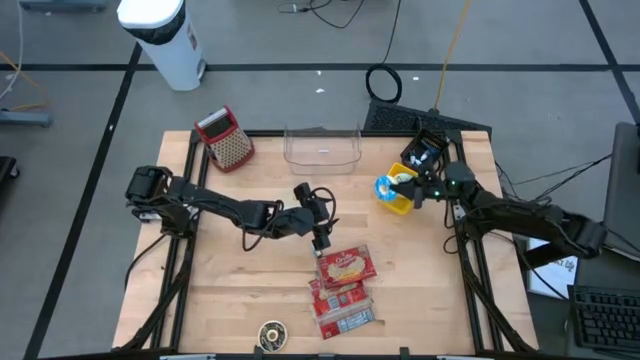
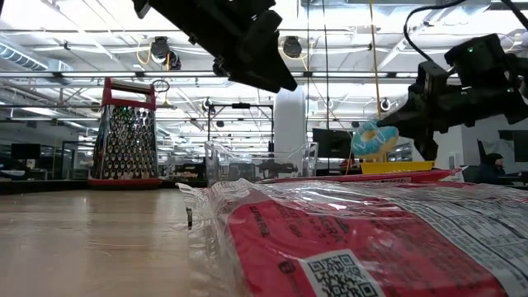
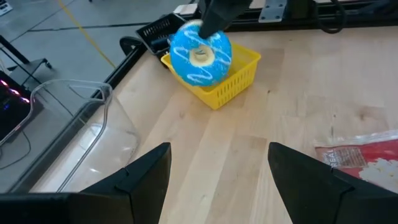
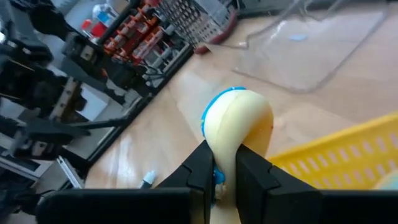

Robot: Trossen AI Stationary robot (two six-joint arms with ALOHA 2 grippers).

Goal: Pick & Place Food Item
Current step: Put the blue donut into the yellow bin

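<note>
While wording blurs, red packets (image 1: 344, 283) show QR code (image 2: 336, 271).

Overhead, table-level, two wrist cameras.

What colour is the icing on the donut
Bright blue with thin white squiggles on the donut, clearest in the left wrist view.

Even, bright overhead light falls on the wooden table (image 1: 240, 290), and the arms throw only faint, soft shadows beneath them. In the low view the ceiling lamps (image 2: 161, 51) glare white behind the dark left gripper (image 2: 247, 49), which shows as a near silhouette, while the red food packet (image 2: 355, 239) just below it is blurred and its wrapper glints. In the right wrist view everything beyond the right gripper (image 4: 225, 171) is soft and smeared.
</note>
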